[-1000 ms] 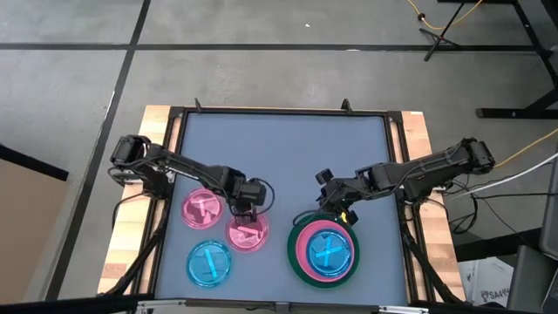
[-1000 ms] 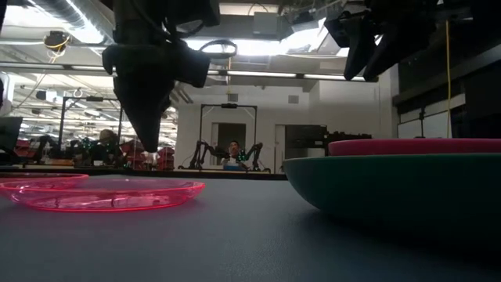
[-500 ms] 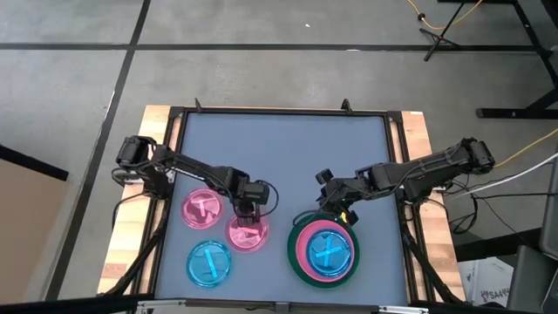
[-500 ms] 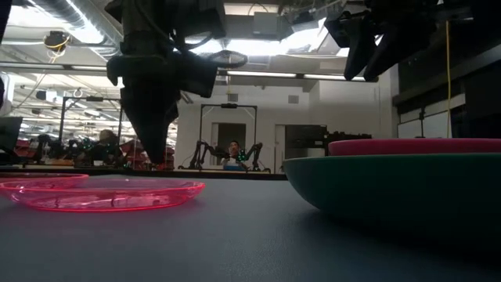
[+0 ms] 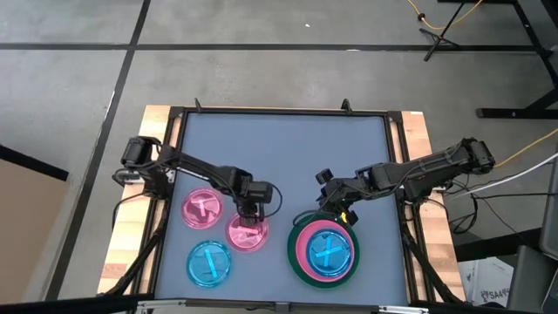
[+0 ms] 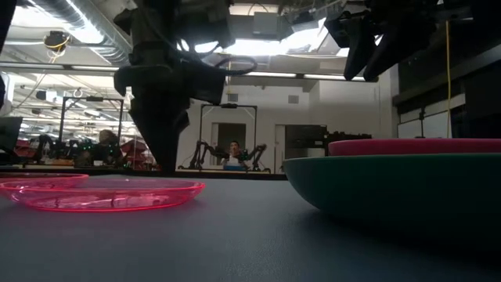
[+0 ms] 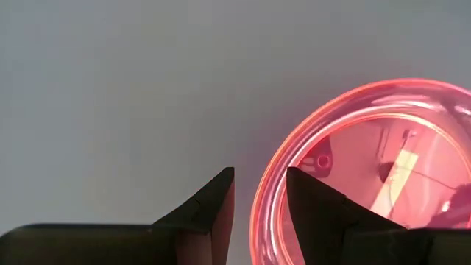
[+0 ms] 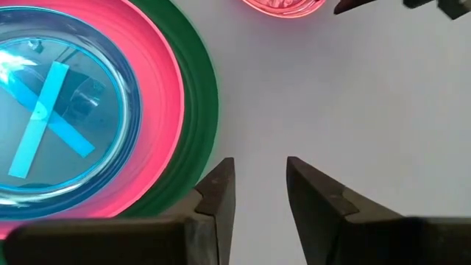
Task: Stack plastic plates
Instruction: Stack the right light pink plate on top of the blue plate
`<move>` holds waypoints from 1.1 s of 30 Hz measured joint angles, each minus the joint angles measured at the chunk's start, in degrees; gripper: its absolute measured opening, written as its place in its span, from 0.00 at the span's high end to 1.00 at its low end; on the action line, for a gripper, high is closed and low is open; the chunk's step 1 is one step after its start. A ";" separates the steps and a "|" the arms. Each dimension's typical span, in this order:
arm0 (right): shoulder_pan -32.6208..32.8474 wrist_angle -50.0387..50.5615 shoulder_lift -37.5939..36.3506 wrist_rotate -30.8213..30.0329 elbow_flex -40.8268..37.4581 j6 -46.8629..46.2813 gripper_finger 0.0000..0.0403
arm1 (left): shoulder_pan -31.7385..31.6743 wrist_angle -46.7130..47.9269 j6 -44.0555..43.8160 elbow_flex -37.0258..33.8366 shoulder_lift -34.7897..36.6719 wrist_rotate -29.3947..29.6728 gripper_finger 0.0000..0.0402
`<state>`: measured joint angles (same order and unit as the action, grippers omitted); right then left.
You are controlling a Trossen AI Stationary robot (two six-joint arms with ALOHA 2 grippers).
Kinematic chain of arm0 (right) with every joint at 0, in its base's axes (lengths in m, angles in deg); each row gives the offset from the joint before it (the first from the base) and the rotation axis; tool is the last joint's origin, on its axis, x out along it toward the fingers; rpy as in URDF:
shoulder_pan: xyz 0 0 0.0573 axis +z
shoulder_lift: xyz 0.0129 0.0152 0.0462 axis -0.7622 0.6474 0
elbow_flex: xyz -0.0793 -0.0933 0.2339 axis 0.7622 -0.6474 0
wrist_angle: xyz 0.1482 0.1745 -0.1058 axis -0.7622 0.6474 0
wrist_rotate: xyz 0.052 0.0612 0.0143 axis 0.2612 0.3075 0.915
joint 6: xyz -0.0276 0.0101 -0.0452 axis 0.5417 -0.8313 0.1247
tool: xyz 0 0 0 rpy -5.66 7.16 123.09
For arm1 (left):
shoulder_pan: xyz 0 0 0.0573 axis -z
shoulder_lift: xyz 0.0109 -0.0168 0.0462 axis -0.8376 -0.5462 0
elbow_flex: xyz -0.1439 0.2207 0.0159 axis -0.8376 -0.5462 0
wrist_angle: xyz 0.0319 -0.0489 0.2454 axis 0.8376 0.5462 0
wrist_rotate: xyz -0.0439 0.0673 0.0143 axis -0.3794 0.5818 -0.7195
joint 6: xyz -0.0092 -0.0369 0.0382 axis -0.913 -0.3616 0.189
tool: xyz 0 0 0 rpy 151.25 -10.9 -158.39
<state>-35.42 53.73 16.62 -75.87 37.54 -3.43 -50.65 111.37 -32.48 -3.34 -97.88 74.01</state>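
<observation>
- A small see-through pink plate (image 5: pixel 248 233) lies flat on the grey table (image 5: pixel 279 148), near its front edge, left of centre.
- The left gripper (image 5: pixel 251 209) hangs over that plate's far rim; its fingers (image 7: pixel 213 210) are spread a little, one on each side of the rim (image 7: pixel 266 206), not yet closing on it.
- A second small pink plate (image 5: pixel 201 209) lies just beside the first, towards the left, their edges close or touching.
- A small blue plate (image 5: pixel 209 262) lies in front of these two, near the table's front edge.
- On the right stands a stack: a large green plate (image 5: pixel 295 262) at the bottom, a pink plate (image 5: pixel 301 247) on it, and a small blue plate (image 5: pixel 332 252) on top.
- The right gripper (image 5: pixel 334 208) waits at the stack's far edge, fingers (image 8: pixel 217 193) spread, holding nothing.
</observation>
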 joint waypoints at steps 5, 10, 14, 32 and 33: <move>0.00 -0.03 0.00 0.00 0.00 0.00 0.72 | -0.02 -0.61 0.98 0.00 -1.77 -3.09 0.71; 0.00 -0.08 0.00 0.00 0.00 0.00 0.72 | -0.24 -0.61 1.08 -0.02 -2.36 -3.57 0.71; -0.01 -0.09 0.00 0.00 0.00 0.00 0.72 | -0.39 -0.70 1.86 0.00 -2.52 -3.74 0.71; -0.02 -0.07 0.00 0.02 0.00 0.00 0.72 | -0.37 -1.26 2.48 0.02 -4.27 -4.97 0.82; -0.01 -0.07 0.00 0.02 0.00 0.00 0.72 | -0.37 -1.60 2.48 0.02 -4.27 -5.02 0.84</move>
<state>-35.42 53.66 16.62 -75.85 37.54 -3.43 -51.02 109.76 -30.00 -3.32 -102.15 68.98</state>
